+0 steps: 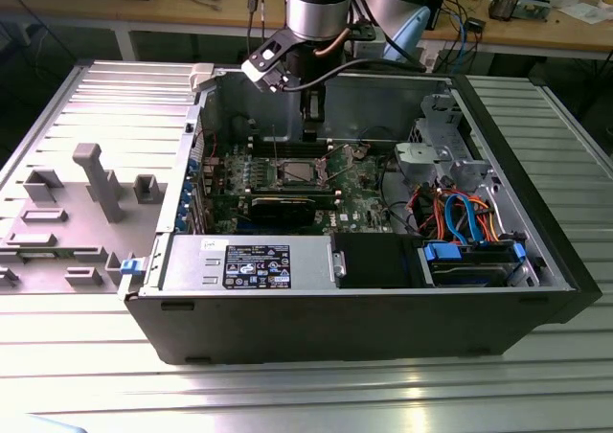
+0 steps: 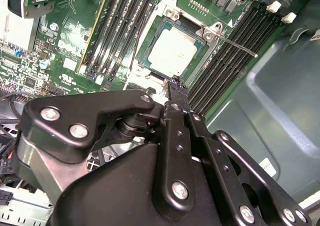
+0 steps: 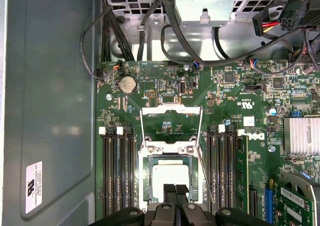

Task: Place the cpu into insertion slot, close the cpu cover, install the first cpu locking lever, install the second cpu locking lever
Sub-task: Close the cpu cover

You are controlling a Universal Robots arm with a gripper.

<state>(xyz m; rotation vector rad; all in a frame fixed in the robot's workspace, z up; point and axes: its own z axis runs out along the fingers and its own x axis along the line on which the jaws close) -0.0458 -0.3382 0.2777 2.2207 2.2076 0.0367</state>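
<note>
Silvery-grey metal on top, thin green rim. That little flat square cpu is down on the green motherboard inside the open black computer case. The case lies on its side on the ribbed aluminium counter, so the arm gets a straight drop onto the board. In the exterior view my arm hangs over the board with the jaws just above the chip.

In the first wrist view the cpu sits flat in the insertion slot, the small square socket with the silvery border, so I'd call step one done. The thin square silvery cpu cover is flipped back on its hinge beyond the socket, with bare board showing through its window. That's why the chip is exposed. It's not closed yet.

In the second wrist view the jaws are pinched together at the socket's edge, gripping nothing. A thin bare-metal locking lever sticks out over the long black memory slots, unlatched, which I reckon is what leaves the cover free to swing.
</note>
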